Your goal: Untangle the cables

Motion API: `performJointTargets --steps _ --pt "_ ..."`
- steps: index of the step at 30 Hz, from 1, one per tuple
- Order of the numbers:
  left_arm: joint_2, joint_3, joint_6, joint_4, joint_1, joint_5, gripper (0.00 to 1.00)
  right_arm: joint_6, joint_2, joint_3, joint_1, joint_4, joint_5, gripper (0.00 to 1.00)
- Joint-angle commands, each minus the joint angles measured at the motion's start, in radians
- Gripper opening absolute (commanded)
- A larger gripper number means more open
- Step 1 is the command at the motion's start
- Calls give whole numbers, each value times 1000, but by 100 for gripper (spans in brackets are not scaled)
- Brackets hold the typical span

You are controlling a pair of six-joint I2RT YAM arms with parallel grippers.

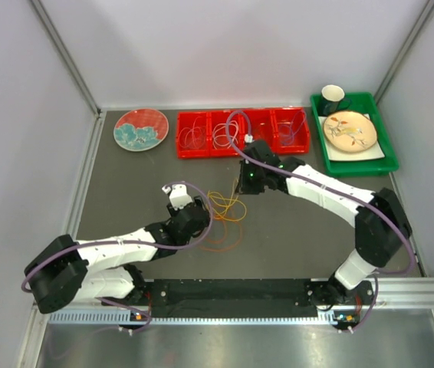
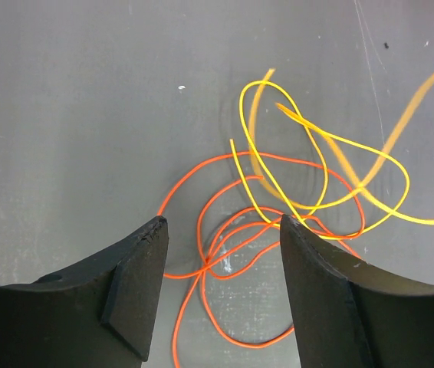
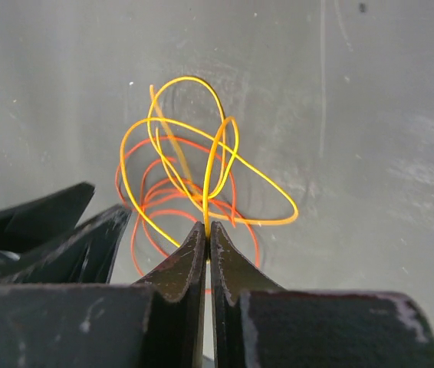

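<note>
Jaws spread wide on the left, clamped on the yellow cable (image 3: 186, 79) on the right.

Over the table (image 1: 125, 192) the left gripper (image 2: 221, 230) hovers, holding nothing. The orange cable (image 2: 204, 270) lies flat in loops between and just ahead of its fingertips, so this arm is the nearer one to it. The yellow cable crosses over those loops and rises rightward into the right gripper (image 3: 208, 228), which pinches one strand. The two probably hook through each other, though the crossings are too fine to tell. A separating pull would run left to right.
</note>
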Motion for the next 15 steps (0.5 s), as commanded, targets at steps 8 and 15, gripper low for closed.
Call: performJointTargets --steps 8,15 --pt "-28 -22 -16 38 1 -41 65 16 164 15 28 25 22 5" --pt "-33 -25 -19 38 2 -43 65 -128 141 156 28 -121 133 59"
